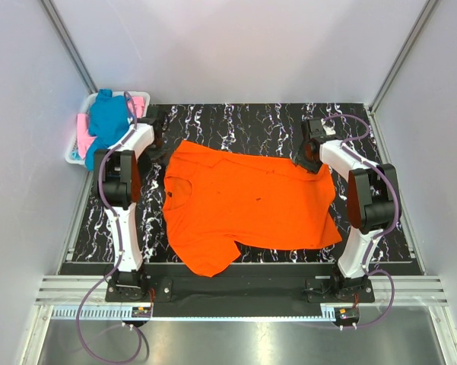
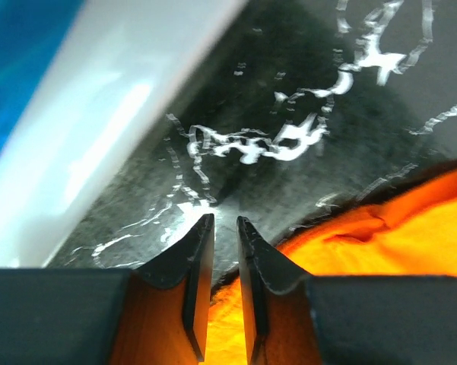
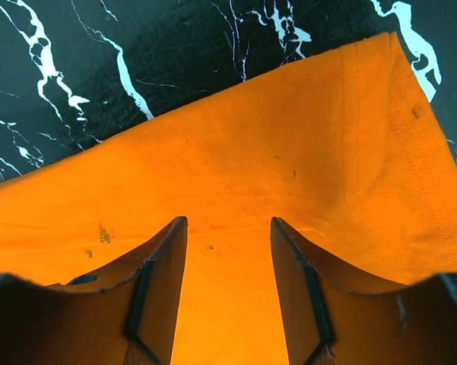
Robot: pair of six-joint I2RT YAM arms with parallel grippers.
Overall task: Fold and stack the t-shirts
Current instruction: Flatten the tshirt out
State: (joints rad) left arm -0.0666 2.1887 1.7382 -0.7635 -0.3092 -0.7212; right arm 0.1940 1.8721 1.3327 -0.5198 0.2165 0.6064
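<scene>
One orange t-shirt (image 1: 251,201) lies flat on the desk (image 1: 243,122), its far side already folded in. Left claw (image 2: 224,220), jaws slightly apart, and right claw (image 3: 228,220), jaws wide, hover at its far corners; next, probably pinch both.

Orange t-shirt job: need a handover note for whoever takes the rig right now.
Left gripper: narrowly open, empty, at the orange t-shirt's far left edge, beside the basket.
Right gripper: open, empty, over the shirt's far right corner.
Teal t-shirt and pink t-shirt lie in the basket.
Done: orange one laid flat on the table, far side folded in.
To do: finish folding it, fold the other two, stack.
</scene>
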